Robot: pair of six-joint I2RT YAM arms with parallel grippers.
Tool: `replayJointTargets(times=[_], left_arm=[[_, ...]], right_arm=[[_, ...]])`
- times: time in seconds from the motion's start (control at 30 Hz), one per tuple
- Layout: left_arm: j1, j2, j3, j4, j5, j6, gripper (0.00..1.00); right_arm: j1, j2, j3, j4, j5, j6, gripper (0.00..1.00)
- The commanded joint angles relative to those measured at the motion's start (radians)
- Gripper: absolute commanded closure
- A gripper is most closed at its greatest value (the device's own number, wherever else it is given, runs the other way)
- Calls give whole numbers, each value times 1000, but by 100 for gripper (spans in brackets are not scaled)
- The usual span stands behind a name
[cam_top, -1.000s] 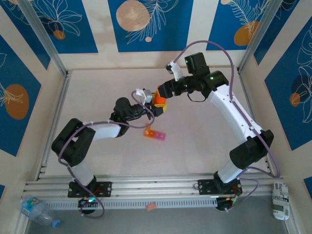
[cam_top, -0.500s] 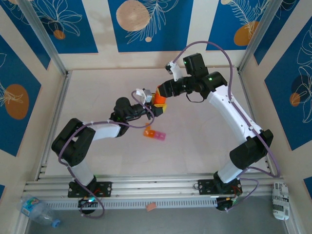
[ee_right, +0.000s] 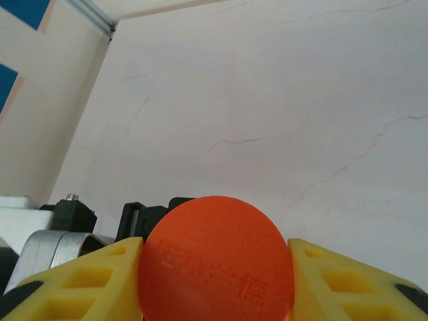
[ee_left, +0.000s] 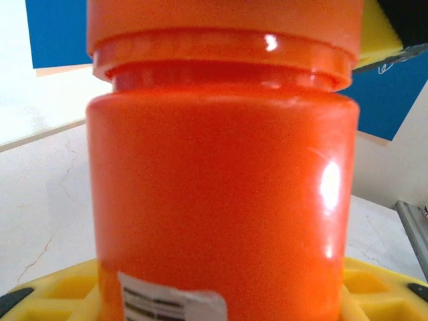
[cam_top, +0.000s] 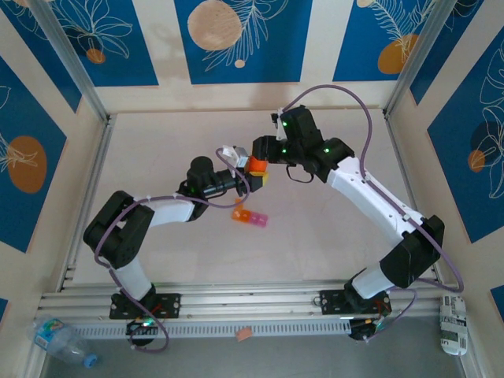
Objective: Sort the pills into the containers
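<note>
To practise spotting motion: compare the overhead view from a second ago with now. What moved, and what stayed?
The right arm swung its wrist left and slightly nearer its base, with the right gripper staying shut on the cap of the orange bottle. The left gripper kept its grip on the bottle, and the container strip stayed put.

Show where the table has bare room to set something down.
Bare: the table at its far-left corner, and between the containers and the right arm's base. Crowded: mid-table, where left gripper and right gripper clamp the orange bottle near the containers.
</note>
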Motion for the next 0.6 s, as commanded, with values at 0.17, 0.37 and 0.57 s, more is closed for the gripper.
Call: replayJointTargets(times=[0.17,0.37,0.57], left_arm=[[-5,-15,49,181,-28,4,100],[-5,-3,40,181,-21,8,100],[-5,9,37,189,-11,4,100]], right_arm=[[21,9,24,-122,-92,66,51],[-59,-5,108,-133,-187,41,43],[-121,-35,167,-151,-284,-10,19]])
